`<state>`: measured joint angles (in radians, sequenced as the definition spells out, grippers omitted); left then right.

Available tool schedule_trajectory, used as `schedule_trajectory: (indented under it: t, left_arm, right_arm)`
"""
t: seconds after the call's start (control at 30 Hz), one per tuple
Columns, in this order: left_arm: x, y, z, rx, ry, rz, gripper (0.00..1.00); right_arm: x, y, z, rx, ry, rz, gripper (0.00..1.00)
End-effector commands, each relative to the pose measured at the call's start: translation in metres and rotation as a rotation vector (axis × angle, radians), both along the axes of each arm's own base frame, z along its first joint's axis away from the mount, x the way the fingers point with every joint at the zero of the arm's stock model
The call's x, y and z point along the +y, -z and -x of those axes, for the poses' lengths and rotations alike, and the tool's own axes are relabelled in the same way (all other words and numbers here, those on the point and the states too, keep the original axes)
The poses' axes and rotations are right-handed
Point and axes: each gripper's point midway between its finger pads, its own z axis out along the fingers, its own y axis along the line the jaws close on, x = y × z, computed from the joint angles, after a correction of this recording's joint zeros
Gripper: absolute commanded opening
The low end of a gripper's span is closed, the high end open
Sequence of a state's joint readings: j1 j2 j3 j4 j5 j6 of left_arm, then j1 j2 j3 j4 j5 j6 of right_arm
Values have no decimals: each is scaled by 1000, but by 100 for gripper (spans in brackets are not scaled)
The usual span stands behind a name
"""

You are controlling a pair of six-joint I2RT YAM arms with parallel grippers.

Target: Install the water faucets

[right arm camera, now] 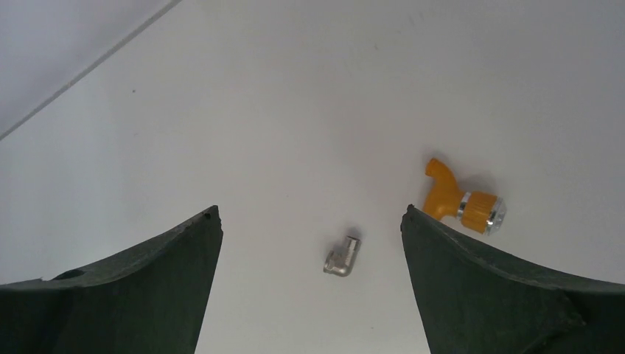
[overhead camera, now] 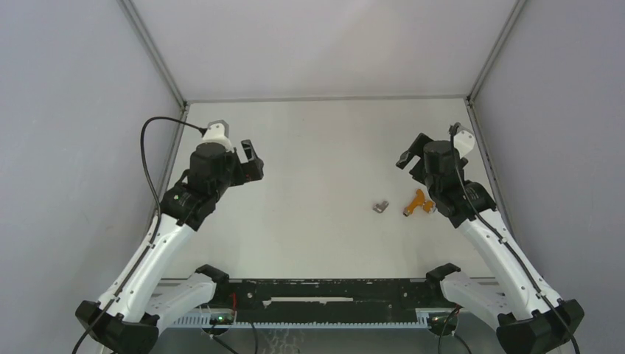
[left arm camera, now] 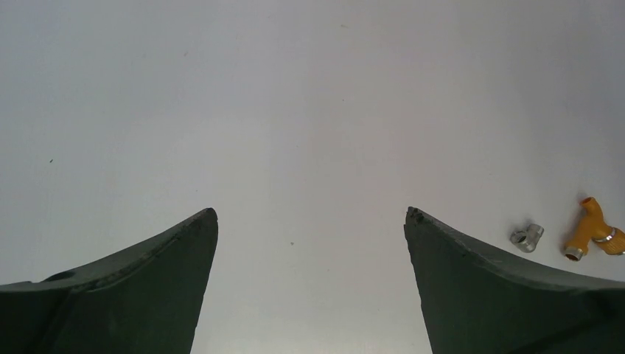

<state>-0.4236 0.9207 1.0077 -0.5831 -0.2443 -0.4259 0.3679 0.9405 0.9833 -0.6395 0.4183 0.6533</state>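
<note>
Left gripper [left arm camera: 309, 214] and right gripper [right arm camera: 309, 212] gape wide, empty; orange tap [right arm camera: 461, 203], two o'clock of grey fitting [right arm camera: 342, 256], sits partly hidden behind the right gripper.

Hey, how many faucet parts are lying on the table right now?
2. The orange tap lies on the right half of the table; the grey fitting lies just left of it, not touching. No others show in any view.

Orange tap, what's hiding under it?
Only the white table shows under the orange tap, which lies on it. The small grey fitting lies beside it, not underneath. The spot right below is covered by the tap itself.
</note>
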Motion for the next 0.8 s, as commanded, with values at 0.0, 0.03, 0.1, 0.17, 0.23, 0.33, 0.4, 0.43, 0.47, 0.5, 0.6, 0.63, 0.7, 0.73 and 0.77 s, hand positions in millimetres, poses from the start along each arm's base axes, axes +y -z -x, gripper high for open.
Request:
schedule_trajectory:
  t: [0.0, 0.03, 0.1, 0.17, 0.23, 0.33, 0.4, 0.43, 0.47, 0.5, 0.6, 0.63, 0.7, 0.73, 0.77]
  left_arm:
    - [-1, 2, -3, -15, 0, -5, 100]
    - [-2, 3, -3, -10, 4, -5, 100]
    - [-3, 4, -3, -8, 10, -5, 100]
    - [-4, 5, -3, -6, 13, 0, 100]
    - [-8, 6, -2, -3, 34, 7, 100]
    - [-22, 9, 0, -8, 75, 1, 100]
    - [-33, 15, 2, 3, 79, -36, 100]
    - [-38, 20, 3, 18, 78, -60, 100]
    - [-46, 25, 5, 34, 87, -81, 100]
    - [-53, 29, 6, 49, 95, -102, 100]
    - [-79, 40, 9, 86, 143, -124, 100]
    - [-85, 41, 9, 91, 152, -114, 100]
    - [-92, 39, 9, 91, 165, -93, 100]
    - [-94, 38, 8, 86, 168, -84, 100]
    - [-95, 36, 7, 78, 167, -80, 100]
  right_arm:
    - [-16, 4, 0, -14, 70, 39, 97]
    - [-16, 6, 1, -7, 70, 40, 97]
    - [-18, 10, 4, 9, 86, 31, 97]
    - [-20, 14, 6, 25, 99, 37, 96]
    - [-25, 19, 8, 46, 133, 51, 97]
    - [-27, 33, 12, 114, 138, -34, 100]
    - [-24, 49, 13, 178, 107, -130, 100]
    - [-22, 59, 14, 209, 93, -159, 100]
    - [-17, 67, 16, 232, 76, -174, 100]
    - [-12, 73, 17, 252, 58, -167, 100]
    - [10, 97, 25, 332, 14, -118, 100]
    - [16, 106, 28, 368, 10, -111, 100]
    - [25, 124, 30, 433, 2, -98, 95]
    - [31, 130, 29, 452, -7, -92, 93]
    - [33, 137, 27, 471, -1, -88, 89]
